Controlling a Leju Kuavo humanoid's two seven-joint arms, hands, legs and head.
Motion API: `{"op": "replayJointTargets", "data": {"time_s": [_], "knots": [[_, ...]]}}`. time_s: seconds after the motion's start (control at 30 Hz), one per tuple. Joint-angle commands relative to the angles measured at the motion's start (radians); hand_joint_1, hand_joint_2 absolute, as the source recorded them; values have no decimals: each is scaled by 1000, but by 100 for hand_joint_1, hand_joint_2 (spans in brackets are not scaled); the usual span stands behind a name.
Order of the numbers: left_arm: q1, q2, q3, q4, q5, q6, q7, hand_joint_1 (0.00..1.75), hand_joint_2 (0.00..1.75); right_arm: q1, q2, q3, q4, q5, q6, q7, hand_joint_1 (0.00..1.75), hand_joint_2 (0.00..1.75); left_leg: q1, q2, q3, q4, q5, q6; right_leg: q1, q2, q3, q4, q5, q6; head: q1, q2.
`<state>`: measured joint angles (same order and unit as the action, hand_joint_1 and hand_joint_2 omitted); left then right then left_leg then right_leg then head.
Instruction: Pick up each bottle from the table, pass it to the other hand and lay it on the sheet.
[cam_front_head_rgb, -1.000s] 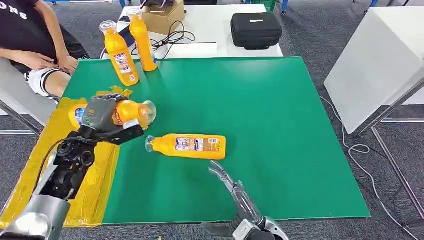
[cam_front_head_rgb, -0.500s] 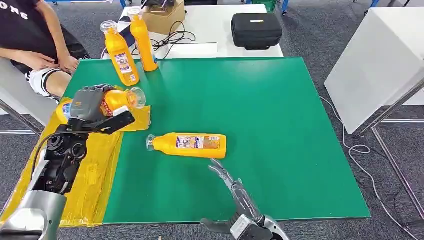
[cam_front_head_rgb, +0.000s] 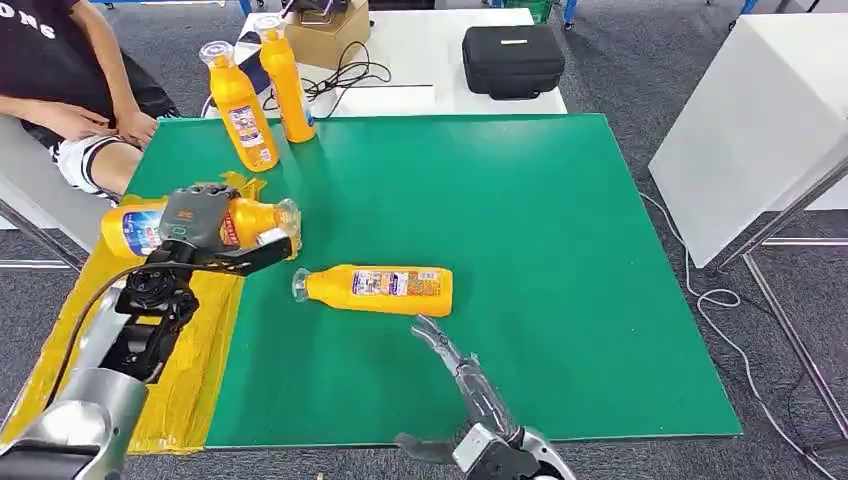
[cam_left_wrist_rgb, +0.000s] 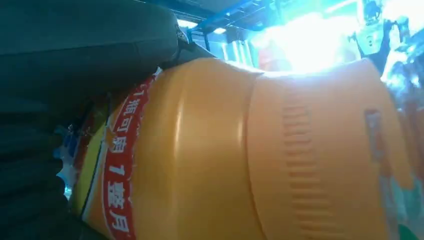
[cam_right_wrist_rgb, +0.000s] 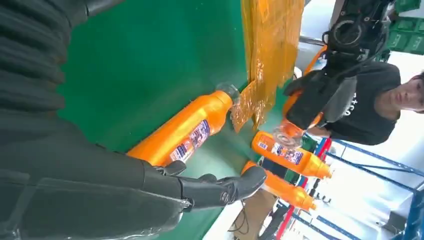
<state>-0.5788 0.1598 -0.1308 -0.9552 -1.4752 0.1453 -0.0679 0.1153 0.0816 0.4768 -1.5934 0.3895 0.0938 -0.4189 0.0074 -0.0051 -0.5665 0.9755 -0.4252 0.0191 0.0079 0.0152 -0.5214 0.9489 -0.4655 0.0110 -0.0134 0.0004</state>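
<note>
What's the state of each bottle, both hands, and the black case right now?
Held orange bottle: on its side, gripped over the yellow sheet.
Lying orange bottle: on its side on the green mat.
Two standing bottles: upright.
Left hand: grips the bottle.
Right hand: open, empty.
Black case: closed.

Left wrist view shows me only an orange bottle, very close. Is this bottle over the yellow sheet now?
Observer: Yes. The head view shows the left hand holding the bottle on its side over the yellow sheet.
Operator: Where is the right hand?
Observer: The right hand is open, just short of a second bottle lying on the green mat.
Operator: Any more bottles?
Observer: Two stand at the mat's far left corner, a nearer bottle and a farther bottle.
</note>
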Motion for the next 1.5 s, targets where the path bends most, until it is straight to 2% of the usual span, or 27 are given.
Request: {"op": "replayJointTargets", "data": {"time_s": [0.03,0.23,0.27,0.3,0.33,0.37,0.4,1.0,1.2,1.33,1.37,1.5], "knots": [[-89,-35,12,177,-33,-28,0,175,175,-48,-7,-7,80,-5,9,1,0,175,0,-2,3,0,-1,0,0,-4,5,-1,-1,2,0,0],[-102,-38,45,279,-24,-31,-22,175,175,-61,4,8,106,-4,12,1,0,175,0,0,3,-1,0,0,0,-2,3,-1,0,1,0,0],[-112,-41,46,306,-27,-36,-22,166,175,-66,5,8,110,-4,12,1,0,175,0,0,5,-1,-1,0,0,-2,5,-1,-1,1,0,0],[-113,-45,45,308,-27,-36,-22,148,175,-70,5,7,110,-4,13,2,0,175,0,0,4,-1,-1,0,0,-1,5,-2,-1,1,0,0],[-133,-48,45,348,-31,-47,-20,82,175,-75,7,5,113,-3,11,5,0,175,1,0,7,-1,-2,-1,1,-2,8,-2,-2,2,0,0],[-149,-51,35,375,-51,-48,-2,9,175,-76,8,3,113,-3,11,6,0,175,0,-1,3,-1,-1,0,0,-2,4,-1,-1,1,0,0],[-152,-53,35,382,-54,-48,2,0,175,-75,7,1,113,-4,12,8,0,175,1,-1,4,0,-1,0,1,-3,5,-1,-1,2,0,0],[-169,-61,26,447,-84,-71,28,0,175,-70,7,1,114,-5,12,12,0,175,1,-1,4,0,-1,0,1,-3,5,-1,-1,2,0,0],[-173,-64,46,490,-47,-144,-31,0,175,-60,4,-1,114,-12,3,18,0,175,0,-1,2,-1,0,0,0,-2,3,-1,-1,1,0,0],[-156,-75,66,438,24,-94,-116,0,175,-62,4,-3,120,-15,-1,19,0,175,1,-1,6,1,-3,0,1,-4,8,-1,-2,3,0,0],[-156,-75,66,438,24,-94,-116,0,175,-62,4,-3,120,-15,-1,19,0,175,0,-1,2,0,-1,0,0,-2,3,-1,-1,1,0,0],[-158,-78,63,434,23,-98,-114,0,175,-61,4,-3,120,-15,-1,19,0,175,0,-2,3,0,-1,0,0,-4,4,-1,-1,2,0,0]]}}
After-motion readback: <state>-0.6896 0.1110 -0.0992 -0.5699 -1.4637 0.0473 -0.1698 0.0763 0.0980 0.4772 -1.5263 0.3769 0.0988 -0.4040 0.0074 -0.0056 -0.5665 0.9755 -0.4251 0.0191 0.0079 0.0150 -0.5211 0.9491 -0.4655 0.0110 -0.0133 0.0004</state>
